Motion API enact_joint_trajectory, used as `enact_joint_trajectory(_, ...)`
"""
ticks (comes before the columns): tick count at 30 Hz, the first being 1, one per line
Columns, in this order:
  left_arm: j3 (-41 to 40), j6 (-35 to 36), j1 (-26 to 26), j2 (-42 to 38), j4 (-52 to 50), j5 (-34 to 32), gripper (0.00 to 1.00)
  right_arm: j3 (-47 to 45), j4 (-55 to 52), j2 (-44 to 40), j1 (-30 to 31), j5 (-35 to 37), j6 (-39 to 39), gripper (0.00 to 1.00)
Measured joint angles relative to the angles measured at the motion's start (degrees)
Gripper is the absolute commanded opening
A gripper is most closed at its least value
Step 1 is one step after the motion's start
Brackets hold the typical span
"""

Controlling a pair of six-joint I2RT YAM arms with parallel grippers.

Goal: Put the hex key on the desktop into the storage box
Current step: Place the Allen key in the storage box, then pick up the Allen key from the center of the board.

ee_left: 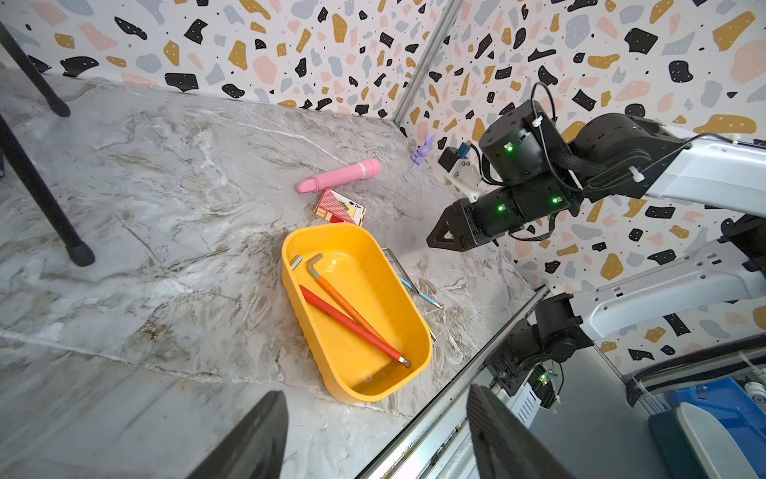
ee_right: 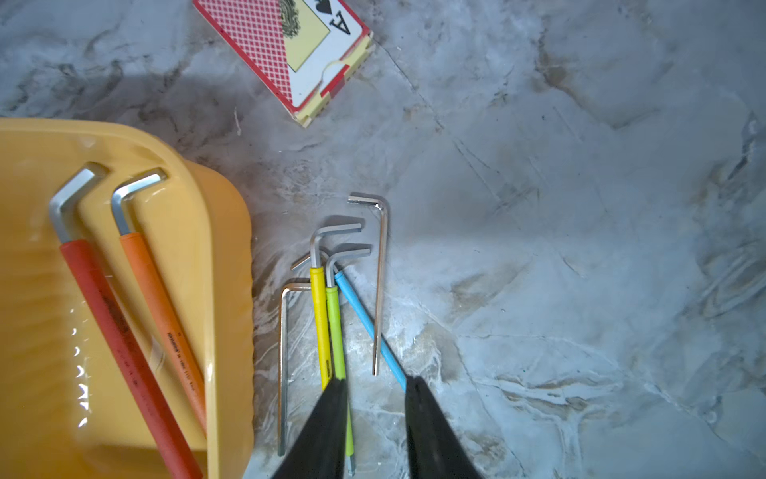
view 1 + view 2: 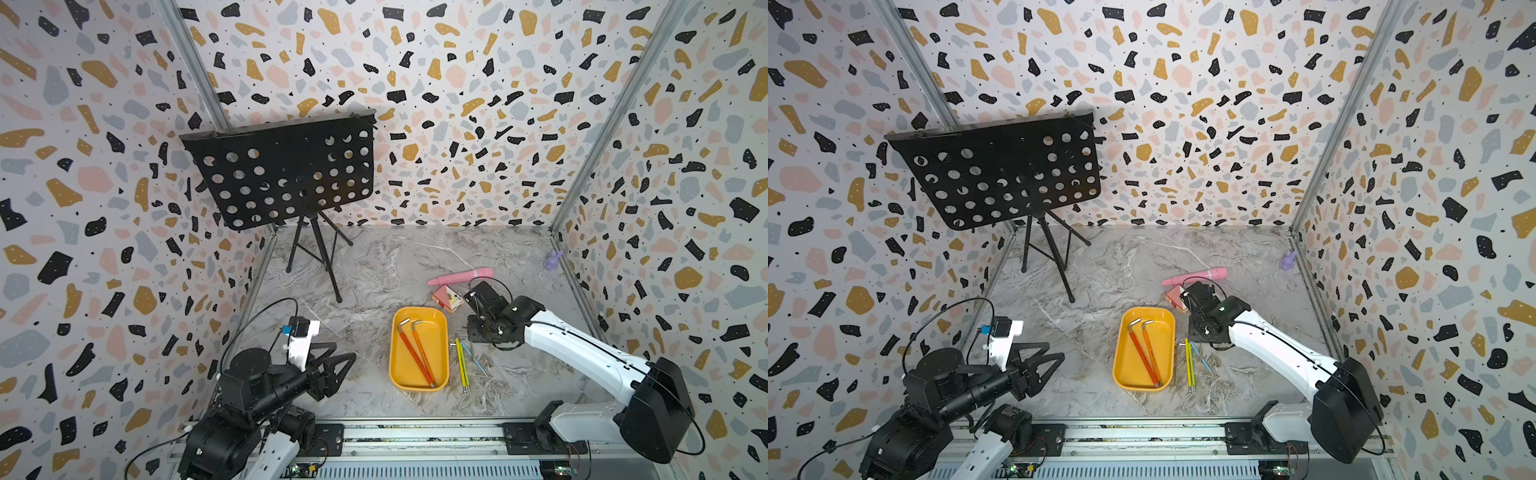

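Observation:
The yellow-orange storage box (image 3: pixel 419 310) (image 2: pixel 215 249) lies on the marble desktop (image 3: pixel 374 266) and holds a red-sleeved hex key (image 3: pixel 412 352) and an orange-sleeved one (image 3: pixel 424 353). To its right, on the desktop, lie a yellow hex key (image 2: pixel 320 323), a green one (image 2: pixel 335 331), a blue one (image 2: pixel 364 323) and two bare silver ones (image 2: pixel 379 290) (image 2: pixel 284 365). My right gripper (image 2: pixel 375 383) hangs over these keys, open. One fingertip covers the green and yellow shafts, the other the blue shaft; bare marble shows between them. My left gripper (image 1: pixel 375 408) (image 3: pixel 345 352) stands open left of the box, holding nothing.
A pink cylinder (image 3: pixel 461 276) and a red playing-card box (image 3: pixel 446 298) lie behind the storage box. A small purple rabbit (image 3: pixel 552 259) sits by the right wall. A black perforated music stand (image 3: pixel 286 170) on tripod legs (image 3: pixel 328 266) fills the back left. A metal rail (image 3: pixel 415 432) runs along the front.

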Motion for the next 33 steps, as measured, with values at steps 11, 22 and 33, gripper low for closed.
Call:
enact_joint_trajectory(11, 0.0, 0.0, 0.1, 0.0, 0.0, 0.0, 0.72, 0.0, 4.0, 11.2, -2.4, -3.3, -0.8, 0.28)
enact_joint_trajectory(22, 0.0, 0.0, 0.2, 0.0, 0.0, 0.0, 0.72, -0.3, 7.0, 15.9, -3.0, -4.2, -0.7, 0.27)
enact_joint_trajectory(33, 0.0, 0.0, 0.3, 0.0, 0.0, 0.0, 0.72, -1.7, 9.5, 18.1, -3.9, -5.3, -0.5, 0.25)
